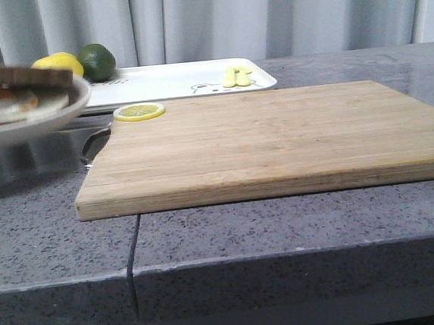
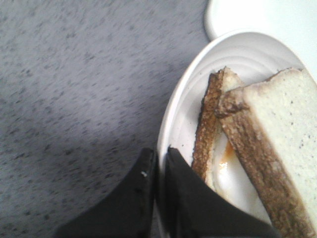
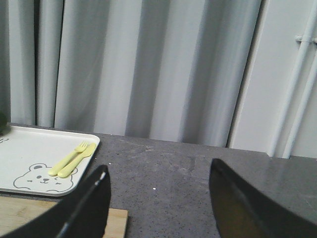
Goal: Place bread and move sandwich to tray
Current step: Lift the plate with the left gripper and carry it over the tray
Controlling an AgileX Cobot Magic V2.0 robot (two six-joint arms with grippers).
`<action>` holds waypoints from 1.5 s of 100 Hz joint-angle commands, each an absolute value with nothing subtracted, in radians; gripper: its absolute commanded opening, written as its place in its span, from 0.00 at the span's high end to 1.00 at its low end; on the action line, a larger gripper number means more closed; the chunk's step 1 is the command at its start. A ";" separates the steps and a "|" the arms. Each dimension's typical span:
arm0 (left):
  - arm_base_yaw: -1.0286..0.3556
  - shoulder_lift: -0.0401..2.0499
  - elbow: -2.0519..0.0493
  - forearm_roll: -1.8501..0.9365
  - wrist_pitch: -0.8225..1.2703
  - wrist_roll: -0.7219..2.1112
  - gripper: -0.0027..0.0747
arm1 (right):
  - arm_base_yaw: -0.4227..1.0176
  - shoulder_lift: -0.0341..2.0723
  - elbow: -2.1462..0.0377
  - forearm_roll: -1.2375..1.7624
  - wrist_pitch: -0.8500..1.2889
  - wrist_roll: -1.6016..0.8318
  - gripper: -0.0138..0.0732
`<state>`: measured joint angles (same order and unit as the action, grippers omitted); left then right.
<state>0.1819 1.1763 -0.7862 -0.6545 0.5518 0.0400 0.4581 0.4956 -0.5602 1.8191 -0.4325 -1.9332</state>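
- Front view: low, near tabletop (image 1: 298,224) level, facing forward across the cutting board (image 1: 268,139) toward the curtain (image 1: 265,14).
- Left wrist view: close, looking down on the dish (image 2: 183,109).
- Right wrist view: raised, facing the curtain; shares the tray (image 3: 29,153) with front view.

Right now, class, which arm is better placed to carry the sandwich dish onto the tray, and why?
The left. Its gripper is shut on the rim of the white dish holding the sandwich, with the tray close by. The right gripper is open, holding nothing, over bare counter.
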 commanded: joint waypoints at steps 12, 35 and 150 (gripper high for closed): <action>0.184 1.146 -0.903 -0.771 0.542 0.043 0.99 | 0.451 0.497 -0.585 1.789 -0.409 -1.940 0.33; 0.184 1.241 -1.048 -0.782 0.625 0.057 0.99 | 0.451 0.497 -0.585 1.789 -0.409 -1.940 0.33; -0.042 2.050 -1.967 -0.831 0.783 0.098 0.99 | 0.451 0.497 -0.585 1.789 -0.415 -1.940 0.33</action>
<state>-0.0246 2.0866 -1.8923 -0.7559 0.8114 0.1035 0.4581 0.4956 -0.5602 1.8191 -0.4343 -1.9338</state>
